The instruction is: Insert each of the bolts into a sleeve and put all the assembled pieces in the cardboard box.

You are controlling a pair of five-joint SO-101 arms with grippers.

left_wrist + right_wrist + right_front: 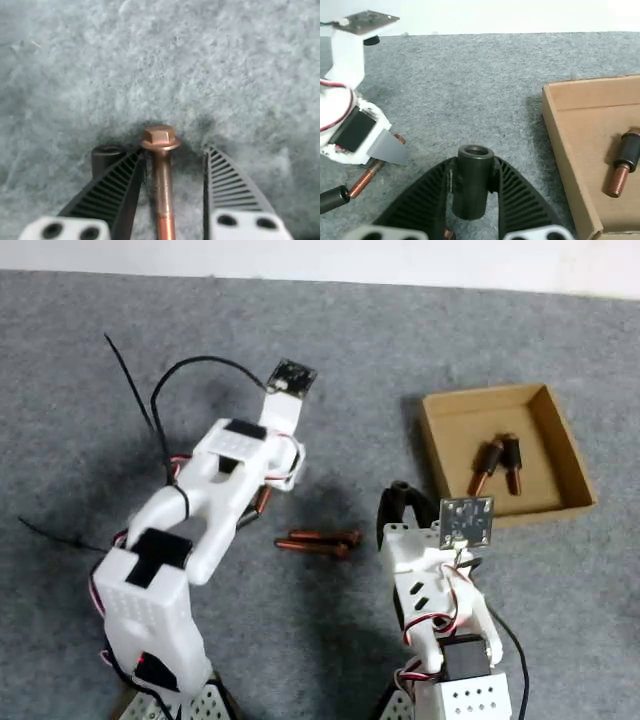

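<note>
My left gripper [173, 150] is open and low over the grey mat, with a copper bolt [163, 180] lying between its fingers. The bolt's hex head points away, and its shaft is closer to one finger [125, 185]. A black sleeve [106, 154] lies just outside that finger. My right gripper [473, 165] is shut on another black sleeve [471, 182], held upright with its bore facing up. In the high view this gripper [400, 502] hangs just left of the cardboard box [440, 445]. The box holds two assembled pieces [498, 466].
Two loose copper bolts [318, 542] lie side by side on the mat between the arms. The left arm's camera board [291, 378] and black cables [150, 400] stick out towards the back. The box wall [560, 135] stands close beside my right gripper.
</note>
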